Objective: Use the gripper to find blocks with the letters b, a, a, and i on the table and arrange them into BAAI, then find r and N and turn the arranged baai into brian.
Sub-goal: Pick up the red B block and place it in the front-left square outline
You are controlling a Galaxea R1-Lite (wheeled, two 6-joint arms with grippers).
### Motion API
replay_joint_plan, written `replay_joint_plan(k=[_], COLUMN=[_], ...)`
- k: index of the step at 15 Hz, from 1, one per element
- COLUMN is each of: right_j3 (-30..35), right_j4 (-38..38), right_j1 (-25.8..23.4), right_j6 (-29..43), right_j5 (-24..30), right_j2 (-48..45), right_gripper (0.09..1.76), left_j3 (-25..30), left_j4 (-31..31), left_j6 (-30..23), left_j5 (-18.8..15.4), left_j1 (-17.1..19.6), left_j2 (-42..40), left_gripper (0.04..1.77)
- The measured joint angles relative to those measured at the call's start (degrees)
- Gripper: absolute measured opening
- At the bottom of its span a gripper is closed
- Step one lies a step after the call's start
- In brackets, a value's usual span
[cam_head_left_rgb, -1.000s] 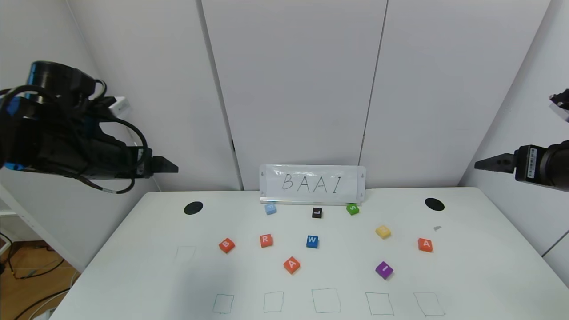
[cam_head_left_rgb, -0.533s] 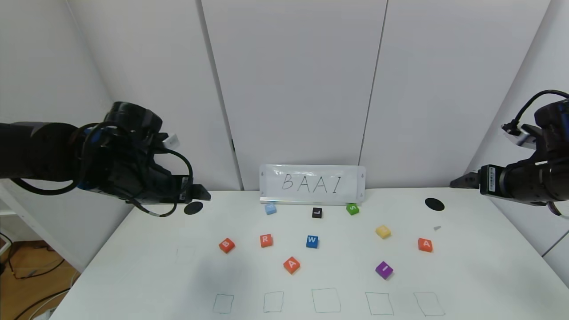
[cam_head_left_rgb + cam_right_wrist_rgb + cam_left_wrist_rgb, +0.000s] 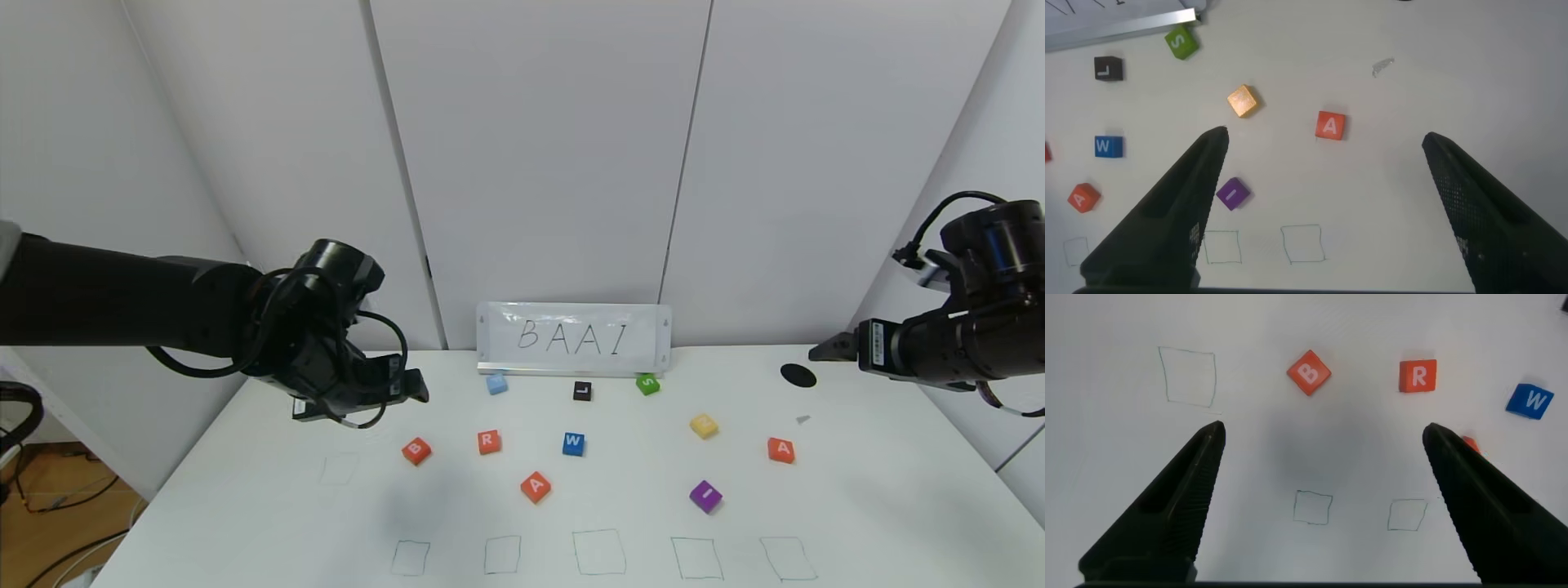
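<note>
Desk (image 3: pixel 245 490): four orange blocks (image 3: pixel 416 450), six others, six outlined squares. Left gripper (image 3: pixel 1319 437) and right gripper (image 3: pixel 1323 143), jaws spread, empty, have both descended inward.

The head camera looks forward and down across the whole bench (image 3: pixel 245 457). Each wrist camera peers down between its own end effector's prongs, from well above; both catch the blue W block (image 3: pixel 1530 401).
</note>
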Motion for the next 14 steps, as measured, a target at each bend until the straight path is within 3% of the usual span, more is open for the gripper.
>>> replay_joint_plan(k=[6, 10, 14], right_j3=[0.00, 0.11, 0.11], right_j4=[0.09, 0.11, 0.09], right_j1=[0.45, 0.59, 0.65], right_j6=[0.15, 0.17, 0.15], right_j5=[0.15, 0.17, 0.17], right_j2=[0.02, -0.11, -0.06], right_gripper=[1.71, 1.71, 1.71], left_j3=[-4.04, -7.39, -11.06], left_j4=[4.46, 5.08, 6.40], left_j6=[-20.00, -29.28, -34.54], left_j5=[0.52, 4.32, 5.14], left_j1=[-2.76, -2.95, -2.58], left_j2=[5.18, 10.40, 14.91], left_gripper=[1.72, 1.72, 1.72])
